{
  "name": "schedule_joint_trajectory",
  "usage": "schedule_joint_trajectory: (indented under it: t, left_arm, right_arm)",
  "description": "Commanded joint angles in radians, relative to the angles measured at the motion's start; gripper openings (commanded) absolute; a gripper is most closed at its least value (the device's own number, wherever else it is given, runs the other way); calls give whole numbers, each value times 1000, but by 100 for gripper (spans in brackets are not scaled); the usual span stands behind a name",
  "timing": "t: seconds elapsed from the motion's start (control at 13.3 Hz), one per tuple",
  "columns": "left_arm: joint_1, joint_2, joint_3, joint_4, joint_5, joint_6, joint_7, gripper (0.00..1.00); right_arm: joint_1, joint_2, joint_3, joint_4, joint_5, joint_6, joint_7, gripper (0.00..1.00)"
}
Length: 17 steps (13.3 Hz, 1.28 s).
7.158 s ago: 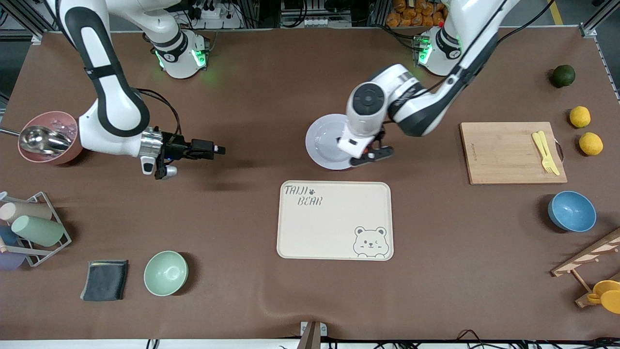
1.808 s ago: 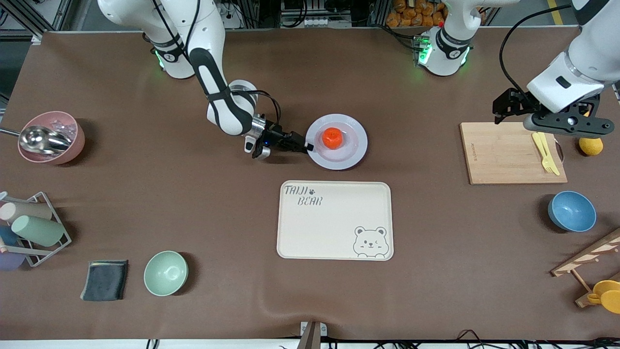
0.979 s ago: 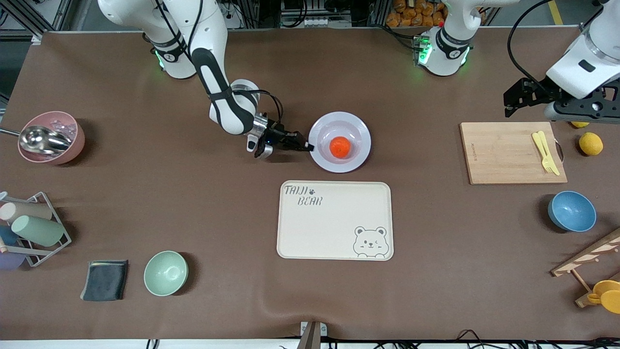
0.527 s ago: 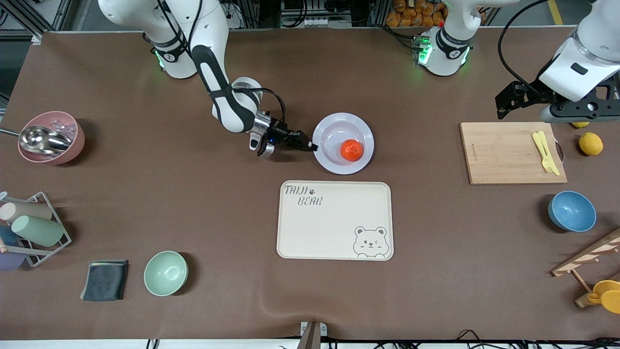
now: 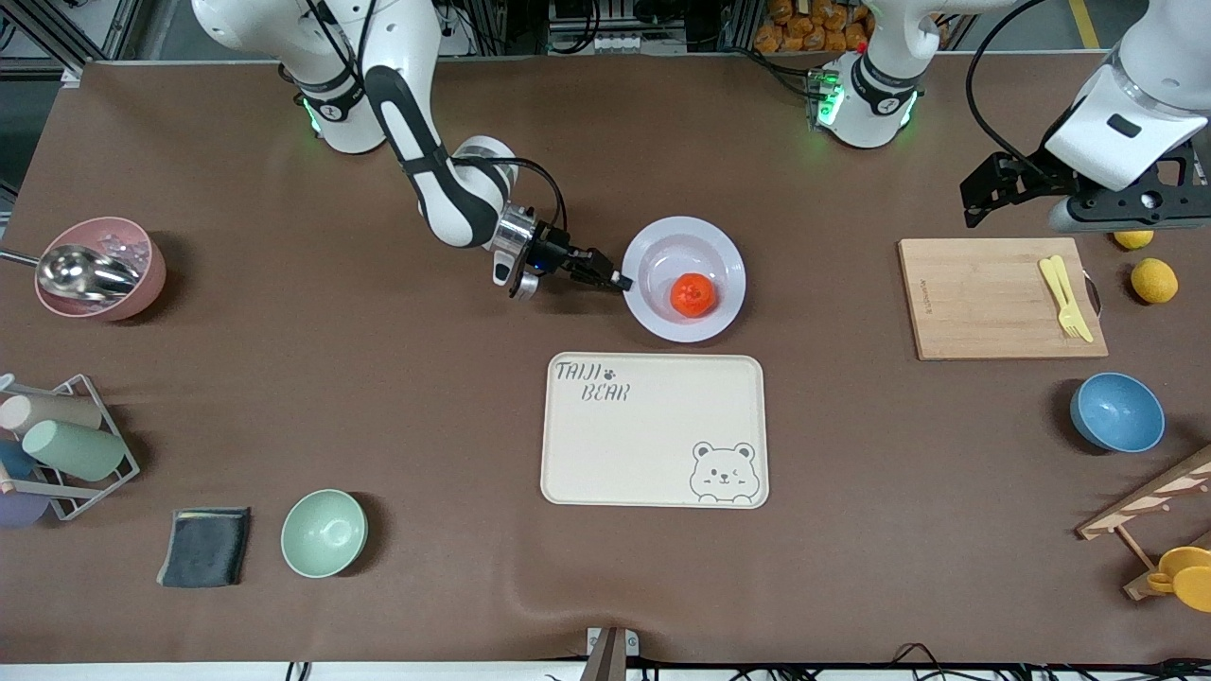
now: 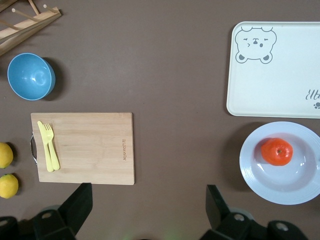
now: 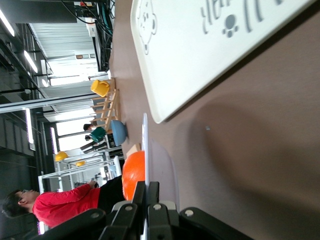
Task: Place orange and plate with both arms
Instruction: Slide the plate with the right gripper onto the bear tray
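The white plate [image 5: 672, 251] sits just beyond the cream tray's [image 5: 653, 445] far edge. The red-orange orange [image 5: 693, 294] lies in its well, on the side away from the right arm. My right gripper [image 5: 620, 281] reaches in low from the right arm's end and is shut on the plate's rim. In the right wrist view the rim [image 7: 145, 145] runs edge-on between the shut fingers [image 7: 146, 200], with the orange [image 7: 132, 172] beside it. My left gripper [image 5: 1126, 216] hangs high near the cutting board, open and empty [image 6: 147, 200]. From there I see the plate [image 6: 295, 182] and the orange [image 6: 276, 151].
A wooden cutting board [image 5: 984, 298] with a yellow fork and knife [image 5: 1064, 296], yellow fruits [image 5: 1154, 280] and a blue bowl [image 5: 1116, 411] lie at the left arm's end. A pink bowl [image 5: 142, 284], cup rack [image 5: 57, 445], dark cloth [image 5: 205, 546] and green bowl [image 5: 324, 532] lie at the right arm's end.
My right gripper has shut on the plate's rim and moved it a little toward the left arm's end, and the orange has rolled across the well. My left gripper has moved high up and away from the plate and opened wider.
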<state>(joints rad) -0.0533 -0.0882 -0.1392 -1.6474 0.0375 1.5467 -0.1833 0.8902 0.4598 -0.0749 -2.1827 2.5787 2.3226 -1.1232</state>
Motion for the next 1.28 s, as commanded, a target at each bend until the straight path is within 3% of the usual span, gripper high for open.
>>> schedule_joint_trajectory:
  t: [0.0,0.53,0.9,1.21]
  left_arm:
    - [1,1,-10,23,-19,-25,-15,100]
    - [1,1,-10,21,-19,-26,-15,100]
    - [3,1,-8,23,-19,-25,-15,100]
    - [9,4,-5,21,-18,-25,-15,100]
  right_arm:
    - [7,-55,-3,-2,121,15,16,0]
    - [-100,-1,-8,182,121,130,72,0]
    - [-166,207,-8,409,101,189,69,0]
    - [-197,267,-9,455,77,187,65,0]
